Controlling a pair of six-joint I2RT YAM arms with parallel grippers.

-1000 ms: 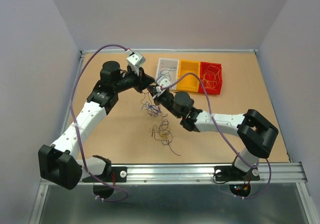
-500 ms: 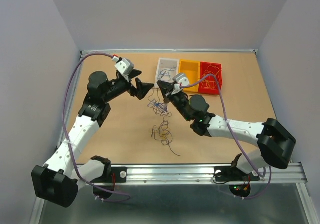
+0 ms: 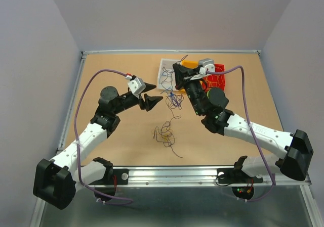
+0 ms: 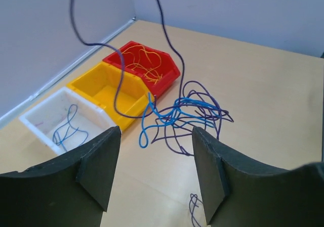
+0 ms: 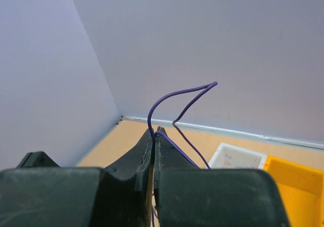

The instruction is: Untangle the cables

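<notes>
Lifted clear of the table, the cables now dangle as a curly purple-and-blue clump beside the white bin. The right gripper is pinched tight on one thin purple strand. The left gripper has let go and gapes empty, with the clump straight ahead. A second tangle lies nearer.

Purple cable: upper end cut off by the top edge, above left gripper. Yellow bin: cropped, right of right gripper. Loose tangle, nearside of both: strands too fine to separate.
</notes>
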